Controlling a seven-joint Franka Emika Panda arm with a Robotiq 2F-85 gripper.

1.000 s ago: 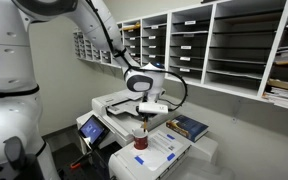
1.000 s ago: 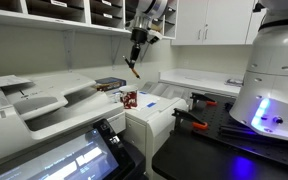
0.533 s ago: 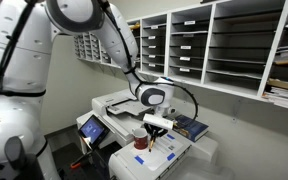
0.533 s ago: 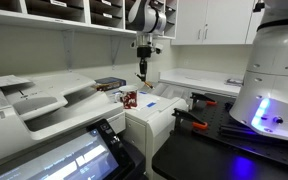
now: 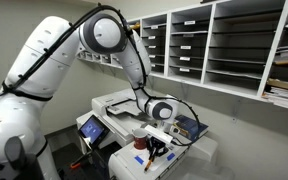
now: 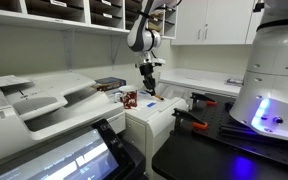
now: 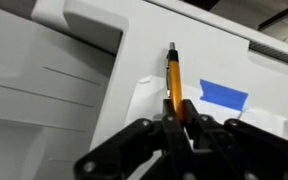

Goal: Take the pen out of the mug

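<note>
- Pen (image 7: 172, 78): a thin, straight stick with a smooth orange barrel and a small dark tip. In the wrist view the tip points to 12 o'clock.
- Jaws: dark, hard-edged fingers closed tightly on the pen's lower end, with no gap visible on either side of the barrel.
- Pen location: outside the mug, held over the white tabletop (image 7: 79, 55). Whether the tip touches the surface cannot be told.
- Mug (image 5: 140, 134): a small dark-red cylinder standing upright on the tabletop. In an exterior view it sits just beside the jaws, at about 8 o'clock from them. It is also seen at (image 6: 130, 99).
- Tabletop: smooth matt white plastic with rounded panel seams. A raised step runs off toward 10 o'clock in the wrist view.
- Blue patch (image 7: 222, 95): a flat rectangle lying on the tabletop at 3 o'clock from the pen shaft, close to it.
- Book (image 5: 191, 127): flat and dark blue, at 2 o'clock from the jaws and apart from them.
- Arm (image 5: 104, 35): glossy white rounded shells, reaching down from 11 o'clock.
- Shelves (image 5: 234, 45): open white pigeonholes on the wall, well above the working area.
</note>
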